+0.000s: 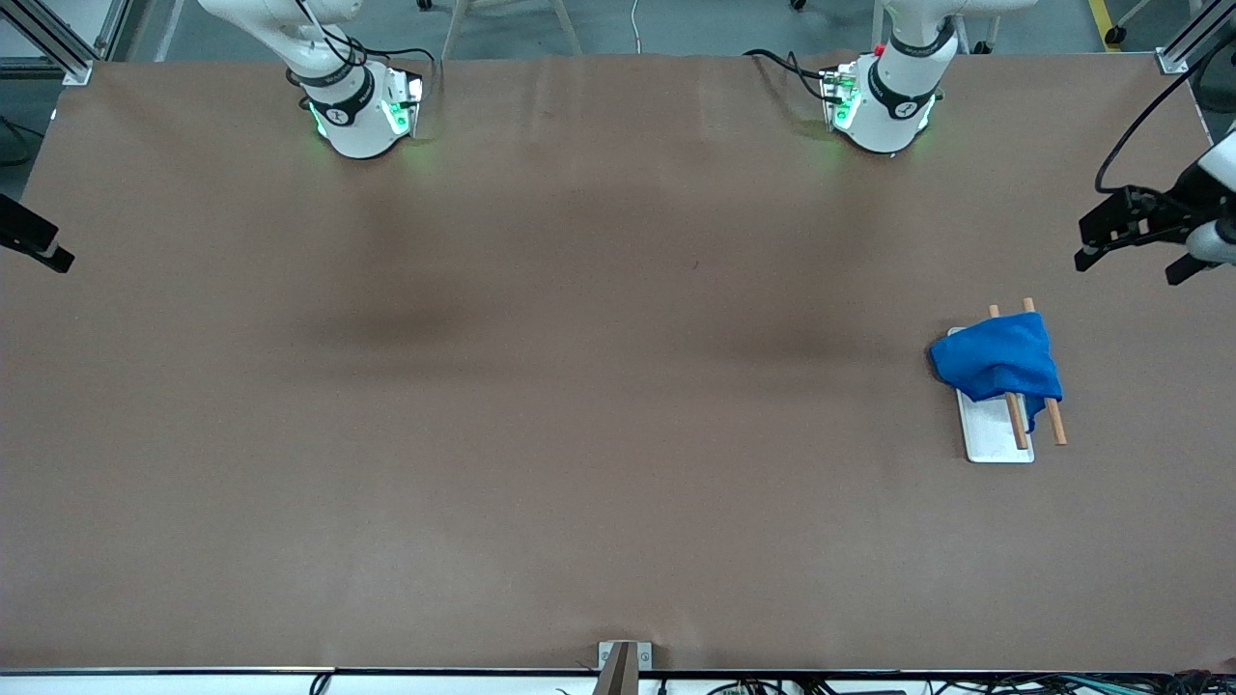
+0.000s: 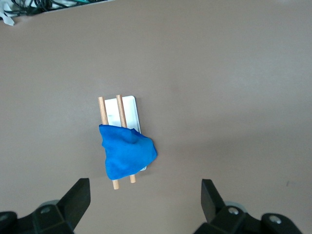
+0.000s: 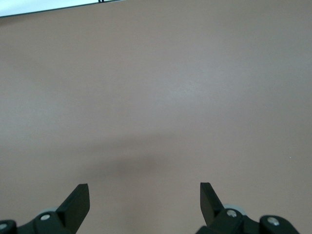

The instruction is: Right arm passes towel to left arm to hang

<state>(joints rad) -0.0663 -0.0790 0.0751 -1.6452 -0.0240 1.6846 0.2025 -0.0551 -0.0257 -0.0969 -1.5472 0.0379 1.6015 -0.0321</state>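
Front view: towel (image 1: 999, 357) draped across two wooden rods (image 1: 1054, 420) spanning a white tray (image 1: 995, 439), at four o'clock on the bench (image 1: 579, 386); seemingly hung already, nothing else on the tray. Left gripper (image 1: 1132, 263) at one o'clock from it, wide open, empty. Right gripper (image 3: 145, 200) at nine o'clock, wide open, empty, waiting.

Robot lab: brown-covered table (image 1: 579, 434), aluminium frame posts (image 1: 58, 39), loose cables (image 1: 966, 683).

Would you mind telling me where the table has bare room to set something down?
Nearly all the table is bare, from the right arm's end to the middle. The only crowded spot is toward the left arm's end, where the towel drapes over two wooden rods on the white tray. Both hands, left and right, hang open at the table's ends.
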